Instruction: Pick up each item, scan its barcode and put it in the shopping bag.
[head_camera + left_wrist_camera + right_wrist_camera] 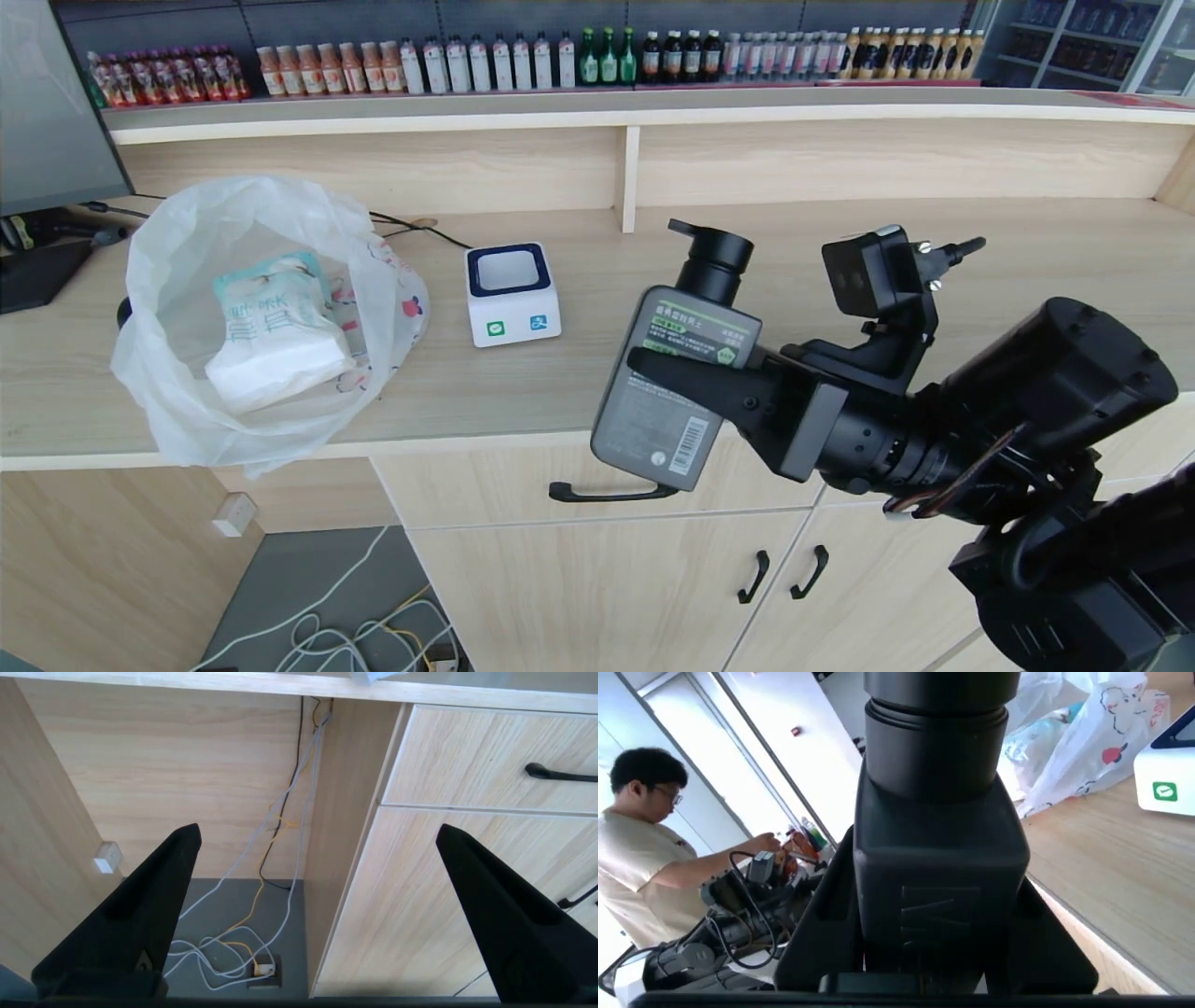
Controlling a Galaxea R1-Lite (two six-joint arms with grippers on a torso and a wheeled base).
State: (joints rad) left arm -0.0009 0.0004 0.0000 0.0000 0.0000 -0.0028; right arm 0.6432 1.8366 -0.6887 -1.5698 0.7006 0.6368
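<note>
Grey bottle [653, 439]: black cap, held above the counter [980, 280] front edge, right of the scanner [512, 294].
Right gripper [670, 369]: my fingers clamp the bottle.
Left gripper [322, 919]: my fingers spread wide, holding nothing.
Shopping bag [177, 392]: open on the counter, white pack [275, 345] inside.

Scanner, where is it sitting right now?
In the head view the scanner stands on the counter, right of the shopping bag and left of the grey bottle held by the right gripper.
</note>
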